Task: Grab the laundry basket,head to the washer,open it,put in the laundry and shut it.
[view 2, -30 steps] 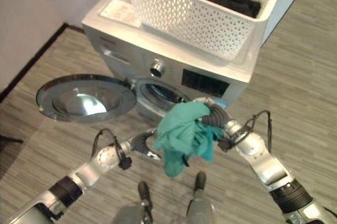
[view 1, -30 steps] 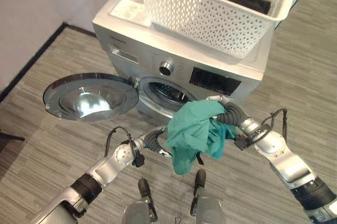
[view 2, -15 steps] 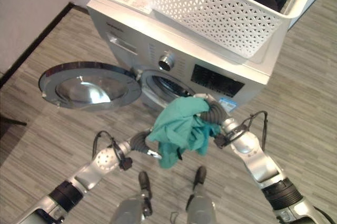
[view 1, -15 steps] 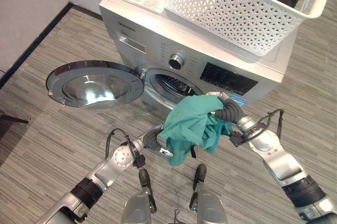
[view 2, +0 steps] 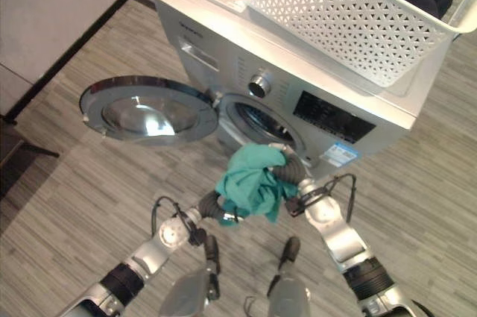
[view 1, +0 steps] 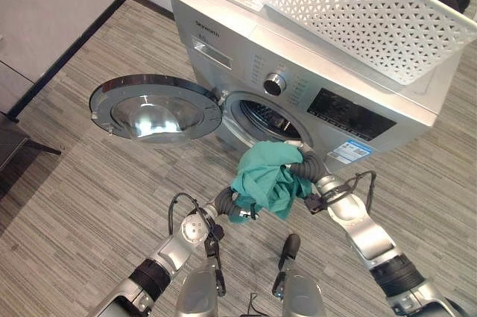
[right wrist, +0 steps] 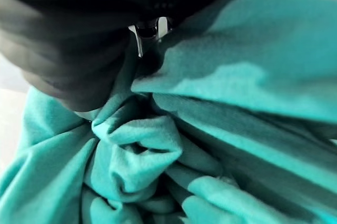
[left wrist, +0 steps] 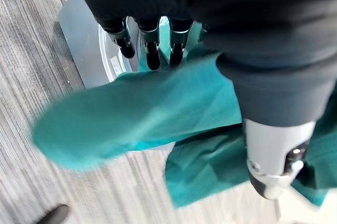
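Left eye view: teal garment bunched between left hand and right hand, right one's fingers buried in cloth, grip hard to tell. Left wrist view: fingers straight. Open drum just beyond, up and ahead; right hand nearer.

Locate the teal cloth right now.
In the eye views the teal cloth is bunched between the left robot hand and right robot hand, just below the washer's open drum, right of the swung-out door.
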Robot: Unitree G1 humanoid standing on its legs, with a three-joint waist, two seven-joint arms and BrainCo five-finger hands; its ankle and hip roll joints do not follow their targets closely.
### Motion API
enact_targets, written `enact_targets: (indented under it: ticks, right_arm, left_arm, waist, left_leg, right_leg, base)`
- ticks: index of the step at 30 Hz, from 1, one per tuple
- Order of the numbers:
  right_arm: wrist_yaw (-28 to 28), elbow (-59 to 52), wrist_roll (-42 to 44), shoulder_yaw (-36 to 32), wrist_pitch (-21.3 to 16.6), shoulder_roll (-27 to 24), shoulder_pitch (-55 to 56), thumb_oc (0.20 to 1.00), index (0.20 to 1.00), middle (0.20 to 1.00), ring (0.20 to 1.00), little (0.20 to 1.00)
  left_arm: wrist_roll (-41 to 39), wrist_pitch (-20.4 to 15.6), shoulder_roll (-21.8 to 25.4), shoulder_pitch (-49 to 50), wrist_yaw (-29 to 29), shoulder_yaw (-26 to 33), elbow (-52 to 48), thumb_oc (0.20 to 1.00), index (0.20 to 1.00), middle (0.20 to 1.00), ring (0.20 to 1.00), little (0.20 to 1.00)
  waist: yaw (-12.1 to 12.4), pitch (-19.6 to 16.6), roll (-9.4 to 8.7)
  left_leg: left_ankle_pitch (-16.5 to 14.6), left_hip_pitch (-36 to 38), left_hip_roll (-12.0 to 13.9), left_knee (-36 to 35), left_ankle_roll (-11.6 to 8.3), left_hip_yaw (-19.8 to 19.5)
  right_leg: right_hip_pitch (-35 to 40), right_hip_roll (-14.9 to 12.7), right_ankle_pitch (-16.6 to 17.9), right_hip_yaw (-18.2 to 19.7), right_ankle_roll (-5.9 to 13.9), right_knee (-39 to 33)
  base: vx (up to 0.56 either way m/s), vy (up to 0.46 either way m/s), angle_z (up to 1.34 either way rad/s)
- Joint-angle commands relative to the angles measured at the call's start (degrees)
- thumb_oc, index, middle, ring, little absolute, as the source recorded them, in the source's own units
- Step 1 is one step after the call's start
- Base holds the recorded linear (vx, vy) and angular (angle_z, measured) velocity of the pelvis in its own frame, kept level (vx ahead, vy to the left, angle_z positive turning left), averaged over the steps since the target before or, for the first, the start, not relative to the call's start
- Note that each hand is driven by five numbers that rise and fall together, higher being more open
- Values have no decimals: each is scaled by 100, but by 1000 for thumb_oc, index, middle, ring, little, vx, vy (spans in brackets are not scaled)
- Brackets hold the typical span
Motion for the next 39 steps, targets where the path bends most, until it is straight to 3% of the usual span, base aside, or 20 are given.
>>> enact_targets:
  ticks: [1,14,20,21,22,23,27,32,33,34,39]
  right_arm:
    - [-186,-227,360,140,-259,110,-382,200,200,200,200,200]
    - [-418,256,919,915,-275,513,-678,200,200,200,200,200]
    - [-464,483,1073,1225,-343,691,-888,200,200,200,200,200]
    - [-467,506,1096,1249,-353,707,-903,200,200,200,200,200]
    - [-493,523,1155,1281,-370,735,-887,200,200,200,200,200]
    - [-509,542,1174,1318,-379,756,-879,200,200,200,200,200]
    - [-507,663,1209,1428,-427,812,-933,200,200,200,200,200]
    - [-476,713,1166,1470,-495,738,-924,200,200,200,200,200]
    - [-462,727,1138,1445,-505,680,-902,890,890,890,890,890]
    - [-462,728,1138,1445,-505,679,-902,1000,1000,1000,1000,1000]
    - [-462,776,1192,1327,-599,596,-823,1000,1000,1000,1000,1000]
  left_arm:
    - [-214,-166,-219,-382,290,-438,177,1000,1000,1000,1000,1000]
    - [-1579,-256,-793,-1071,847,-798,709,1000,1000,1000,1000,1000]
    - [-1631,-309,-913,-1348,1052,-851,864,1000,1000,1000,1000,1000]
    - [-1649,-321,-917,-1344,1065,-835,874,931,931,931,931,931]
    - [-1761,-350,-924,-1322,1132,-809,853,514,514,514,514,514]
    - [-1858,-380,-946,-1303,1193,-781,867,200,200,200,200,200]
    - [-1888,-386,-982,-1309,1200,-794,957,200,200,200,200,200]
    - [-1257,-398,-926,-1370,1279,-910,976,200,200,200,200,200]
    - [-1166,-380,-948,-1349,1290,-926,1015,200,200,200,200,200]
    - [-1166,-380,-949,-1350,1290,-927,1015,200,200,200,200,200]
    - [-995,-383,-1035,-1295,1347,-990,1099,200,200,200,200,200]
  waist:
    - [17,-250,-175]
    - [-55,-212,-228]
    - [-72,-164,-257]
    - [-73,-160,-263]
    - [-69,-155,-267]
    - [-66,-162,-260]
    - [-75,-146,-277]
    - [-78,-146,-315]
    - [-76,-146,-319]
    - [-76,-146,-319]
    - [-62,-129,-326]
  left_leg:
    - [-256,-99,44,-197,41,-37]
    - [-181,-114,117,-258,-2,19]
    - [-149,-161,156,-268,-23,53]
    - [-145,-167,160,-268,-25,61]
    - [-141,-173,167,-269,-28,73]
    - [-241,-118,192,-267,-73,34]
    - [-226,-124,214,-269,-90,53]
    - [-125,-203,209,-269,-53,77]
    - [-128,-217,211,-269,-54,71]
    - [-128,-218,211,-269,-54,71]
    - [-115,-239,226,-269,-64,57]
  right_leg:
    - [-242,-300,-363,363,186,431]
    - [-303,-251,-353,308,156,439]
    - [-369,-228,-333,325,143,434]
    - [-376,-225,-331,324,143,435]
    - [-390,-223,-327,318,140,436]
    - [-339,-197,-404,349,188,443]
    - [-350,-180,-401,350,183,439]
    - [-412,-185,-327,314,125,422]
    - [-416,-178,-329,304,125,418]
    - [-417,-178,-329,304,125,418]
    - [-423,-167,-324,275,124,405]
  base:
    - [4,-13,14]
    - [0,-2,1]
    - [0,0,0]
    - [0,0,0]
    - [52,-11,0]
    - [54,-14,0]
    - [13,-4,0]
    - [-39,-15,0]
    - [0,0,0]
    - [0,0,0]
    - [-2,-6,0]
